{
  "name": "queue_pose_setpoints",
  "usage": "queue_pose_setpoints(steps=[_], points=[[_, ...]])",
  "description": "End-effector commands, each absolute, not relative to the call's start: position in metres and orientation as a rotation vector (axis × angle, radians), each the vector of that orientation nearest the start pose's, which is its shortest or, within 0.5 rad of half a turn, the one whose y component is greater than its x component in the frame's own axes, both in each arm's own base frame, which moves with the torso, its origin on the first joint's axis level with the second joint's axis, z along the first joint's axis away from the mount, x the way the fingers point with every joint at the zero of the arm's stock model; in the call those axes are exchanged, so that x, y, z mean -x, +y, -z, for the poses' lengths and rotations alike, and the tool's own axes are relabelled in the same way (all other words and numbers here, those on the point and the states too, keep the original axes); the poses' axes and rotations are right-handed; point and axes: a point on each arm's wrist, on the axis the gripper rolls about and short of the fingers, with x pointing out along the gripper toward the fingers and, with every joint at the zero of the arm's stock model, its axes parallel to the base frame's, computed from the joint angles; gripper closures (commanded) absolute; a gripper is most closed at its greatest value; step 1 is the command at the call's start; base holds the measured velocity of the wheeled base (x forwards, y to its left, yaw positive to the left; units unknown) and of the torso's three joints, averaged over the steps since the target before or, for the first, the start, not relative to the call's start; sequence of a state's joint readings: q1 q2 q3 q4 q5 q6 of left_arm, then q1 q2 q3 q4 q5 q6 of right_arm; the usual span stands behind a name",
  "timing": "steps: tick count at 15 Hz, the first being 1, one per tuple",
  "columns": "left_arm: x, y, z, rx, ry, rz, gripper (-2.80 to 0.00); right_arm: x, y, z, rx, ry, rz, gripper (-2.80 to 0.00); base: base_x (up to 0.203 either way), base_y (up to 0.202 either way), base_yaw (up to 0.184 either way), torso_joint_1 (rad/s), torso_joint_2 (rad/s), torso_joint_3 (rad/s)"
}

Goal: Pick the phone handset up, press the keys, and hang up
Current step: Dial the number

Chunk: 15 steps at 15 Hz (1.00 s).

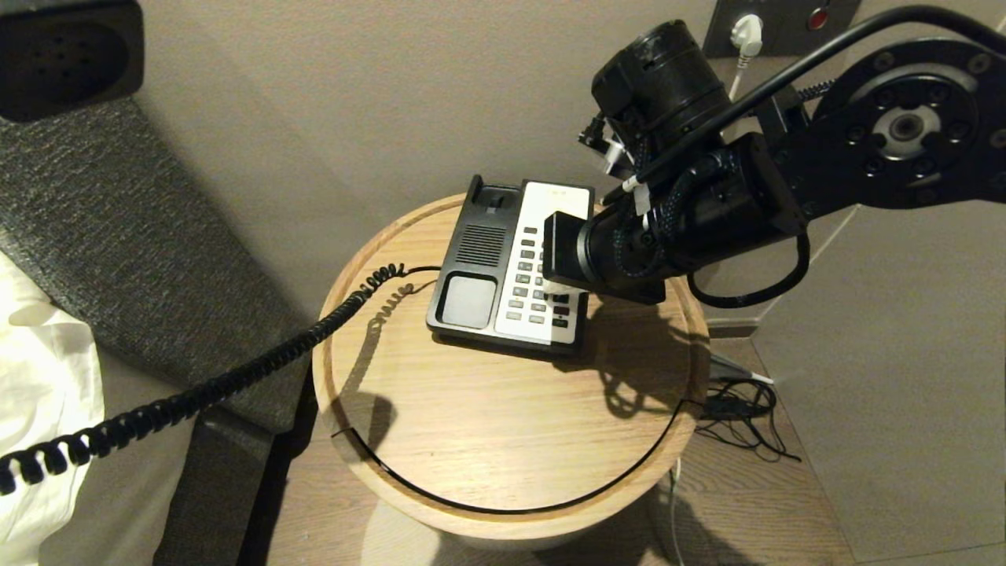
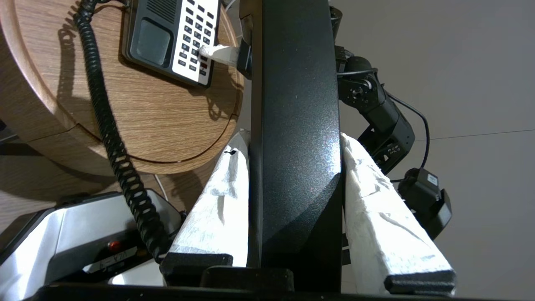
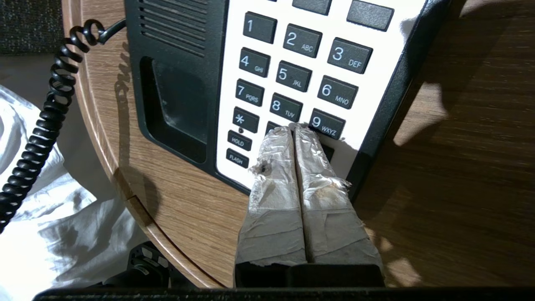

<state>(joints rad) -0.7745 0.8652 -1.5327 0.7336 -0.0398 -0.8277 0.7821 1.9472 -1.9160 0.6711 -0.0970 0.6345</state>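
The phone handset (image 2: pixel 294 104) is a long black bar held off the base, with my left gripper (image 2: pixel 294 140) shut on it between white-taped fingers (image 2: pixel 217 209). One perforated end of it shows in the head view's upper left corner (image 1: pixel 63 55). Its black coiled cord (image 1: pixel 236 369) runs down to the black-and-white phone base (image 1: pixel 471 259), whose cradle (image 1: pixel 469 301) is empty. My right gripper (image 3: pixel 294 127) is shut with nothing in it. Its taped tips rest on the lower rows of the keys (image 3: pixel 288 67), between the 8 and 9 keys, hiding the key beneath.
The phone stands at the back of a round wooden table (image 1: pixel 503 424) with a raised rim. A wall socket with a white plug (image 1: pixel 747 35) is behind it. Loose cables (image 1: pixel 739 409) lie on the floor to the right. White bedding (image 1: pixel 39 377) and a grey padded panel (image 1: pixel 118 236) are on the left.
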Motion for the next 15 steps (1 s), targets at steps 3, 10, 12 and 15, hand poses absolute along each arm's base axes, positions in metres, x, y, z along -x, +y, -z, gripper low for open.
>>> queue_pose_setpoints(steps=[3, 10, 12, 15], points=[[0.003, 0.002, -0.385, 0.755, 0.408, 0.733, 0.00, -0.264, 0.260, -0.277, -0.279, 0.833, -0.413, 0.00, 0.000, 0.000, 0.000, 0.000, 0.00, 0.000], [0.003, 0.001, -0.383, 0.754, 0.410, 0.732, 0.00, -0.266, 0.261, -0.270, -0.257, 0.849, -0.404, 0.00, 0.000, 0.000, 0.000, 0.000, 0.00, 0.000], [0.003, 0.002, -0.382, 0.753, 0.412, 0.731, 0.00, -0.265, 0.260, -0.269, -0.242, 0.858, -0.403, 0.00, 0.000, 0.000, 0.000, 0.000, 0.00, 0.000], [0.004, 0.002, -0.380, 0.752, 0.414, 0.730, 0.00, -0.264, 0.260, -0.273, -0.254, 0.844, -0.409, 0.00, 0.000, 0.000, 0.000, 0.000, 0.00, 0.000]])
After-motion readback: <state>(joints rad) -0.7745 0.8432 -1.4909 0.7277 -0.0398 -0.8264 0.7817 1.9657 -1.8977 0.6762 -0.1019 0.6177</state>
